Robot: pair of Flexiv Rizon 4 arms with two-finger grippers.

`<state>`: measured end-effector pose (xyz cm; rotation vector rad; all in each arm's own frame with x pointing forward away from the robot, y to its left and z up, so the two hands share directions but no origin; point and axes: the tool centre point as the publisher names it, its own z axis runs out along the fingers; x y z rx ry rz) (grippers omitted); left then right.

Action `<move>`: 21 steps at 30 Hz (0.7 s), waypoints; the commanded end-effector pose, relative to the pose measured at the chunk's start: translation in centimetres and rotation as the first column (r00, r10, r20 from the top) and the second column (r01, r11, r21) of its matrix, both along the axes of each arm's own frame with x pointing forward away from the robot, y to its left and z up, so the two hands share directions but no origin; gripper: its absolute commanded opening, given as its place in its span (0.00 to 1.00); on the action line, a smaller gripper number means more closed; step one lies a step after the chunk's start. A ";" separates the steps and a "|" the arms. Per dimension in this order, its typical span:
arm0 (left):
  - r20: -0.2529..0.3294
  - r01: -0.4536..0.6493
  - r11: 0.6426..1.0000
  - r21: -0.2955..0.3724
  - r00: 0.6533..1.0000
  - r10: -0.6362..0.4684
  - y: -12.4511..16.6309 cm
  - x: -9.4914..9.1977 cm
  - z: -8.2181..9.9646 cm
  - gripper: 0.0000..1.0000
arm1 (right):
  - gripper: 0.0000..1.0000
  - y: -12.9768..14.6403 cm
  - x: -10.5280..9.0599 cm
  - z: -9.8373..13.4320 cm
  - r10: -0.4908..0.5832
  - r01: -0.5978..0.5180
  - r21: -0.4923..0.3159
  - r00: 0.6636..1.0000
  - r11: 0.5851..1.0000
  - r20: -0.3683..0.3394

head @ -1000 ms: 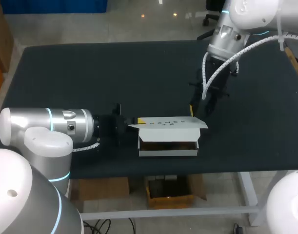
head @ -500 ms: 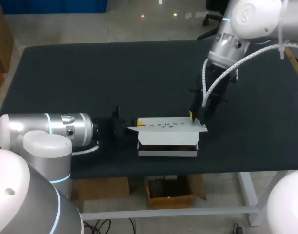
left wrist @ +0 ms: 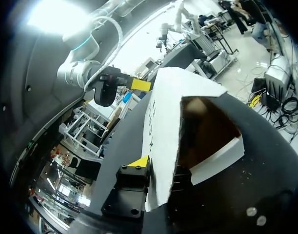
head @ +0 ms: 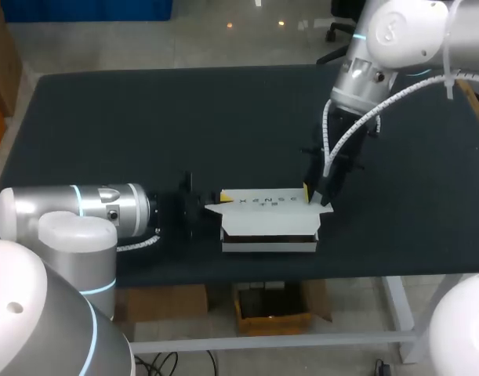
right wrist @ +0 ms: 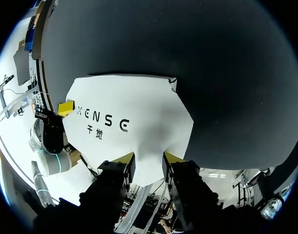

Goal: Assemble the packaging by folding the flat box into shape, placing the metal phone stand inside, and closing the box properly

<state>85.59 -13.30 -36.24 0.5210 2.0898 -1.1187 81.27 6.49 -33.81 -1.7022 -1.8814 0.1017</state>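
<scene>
Lid (head: 269,202) should fold down level: left gripper (left wrist: 159,169) pinches one end; whether right gripper (right wrist: 149,158) grips the other, cannot tell.

Worktop (head: 145,117): open passage behind box (head: 269,244) and beyond its right end. Blocked: box's left end by left tool (head: 219,200); lid (head: 266,202) right corner by right tool (head: 313,197); front opening narrowed under lid.
</scene>
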 end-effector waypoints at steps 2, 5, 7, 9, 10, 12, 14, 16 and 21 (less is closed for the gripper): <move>0.016 -0.016 1.000 -0.008 1.000 0.016 0.2 -0.5 -0.2 0.25 | 0.33 0.0 -0.1 -0.1 -0.004 0.004 -0.001 1.000 1.000 0.000; 0.023 -0.022 1.000 -0.013 0.999 0.022 0.3 -0.6 0.0 0.27 | 0.33 -0.1 -0.1 -0.1 -0.005 0.005 -0.003 1.000 1.000 0.000; 0.031 -0.028 0.999 -0.016 0.999 0.029 0.6 -0.8 0.3 0.27 | 0.33 -0.1 -0.1 -0.1 -0.006 0.006 -0.003 1.000 1.000 0.000; 0.039 -0.033 0.999 -0.019 0.999 0.034 0.8 -1.0 0.6 0.29 | 0.33 -0.1 -0.1 -0.2 -0.007 0.007 -0.003 1.000 1.000 0.000; 0.044 -0.036 0.999 -0.019 0.998 0.037 0.9 -1.2 0.7 0.29 | 0.32 -0.2 -0.1 -0.2 -0.007 0.007 -0.003 1.000 1.000 0.000; 0.052 -0.043 0.999 -0.018 0.998 0.044 1.2 -1.4 1.0 0.31 | 0.32 -0.2 -0.1 -0.2 -0.008 0.008 -0.003 1.000 1.000 0.000; 0.057 -0.048 0.999 -0.017 0.997 0.049 1.6 -1.7 1.2 0.32 | 0.32 -0.2 0.0 -0.2 -0.008 0.008 -0.002 1.000 1.000 0.001; 0.061 -0.059 0.998 -0.011 0.996 0.060 2.0 -2.0 1.4 0.35 | 0.31 -0.2 0.0 -0.3 -0.009 0.009 -0.002 1.000 1.000 0.001; 0.064 -0.094 0.995 0.026 0.994 0.092 3.2 -2.7 1.7 0.38 | 0.31 -0.1 0.1 -0.3 -0.009 0.009 -0.001 1.000 1.000 0.005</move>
